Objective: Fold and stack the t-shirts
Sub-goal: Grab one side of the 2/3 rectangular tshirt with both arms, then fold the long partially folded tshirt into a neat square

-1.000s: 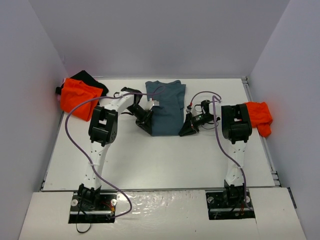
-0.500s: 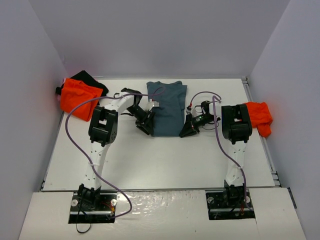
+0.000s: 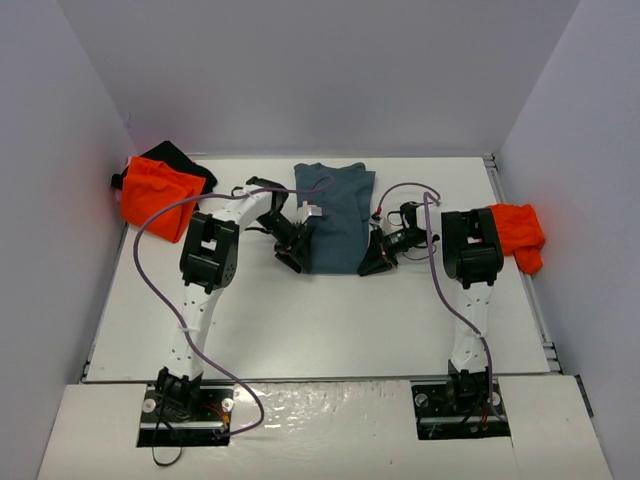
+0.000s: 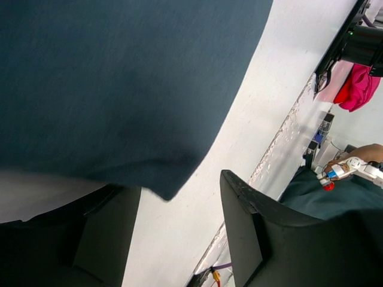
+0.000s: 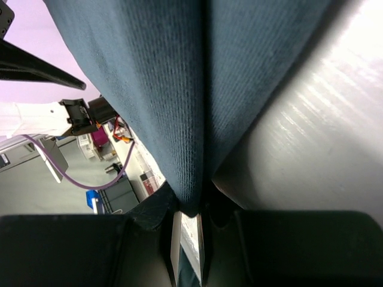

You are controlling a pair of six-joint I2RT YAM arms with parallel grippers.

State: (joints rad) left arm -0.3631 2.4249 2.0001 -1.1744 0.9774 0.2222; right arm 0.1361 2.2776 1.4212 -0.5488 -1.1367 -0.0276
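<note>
A slate-blue t-shirt (image 3: 338,210), folded into a long strip, lies at the middle back of the table. My left gripper (image 3: 290,258) sits at the strip's near left corner, open. In the left wrist view that cloth corner (image 4: 164,190) hangs free above the gap of the left gripper (image 4: 179,233), touching neither finger. At the near right corner my right gripper (image 3: 374,264) is shut on the shirt's edge. The right wrist view shows the blue cloth (image 5: 179,89) pinched in the right gripper (image 5: 191,209). An orange t-shirt (image 3: 152,195) lies on a black one (image 3: 178,155) at the back left.
Another orange t-shirt (image 3: 518,235) is bunched at the table's right edge beside the right arm. White walls close in the left, back and right sides. The white table (image 3: 330,330) stretches bare between the shirt and the arm bases.
My left gripper has opened and let go of the blue shirt's near left corner, which now lies free. The right gripper has stayed shut on its corner.
</note>
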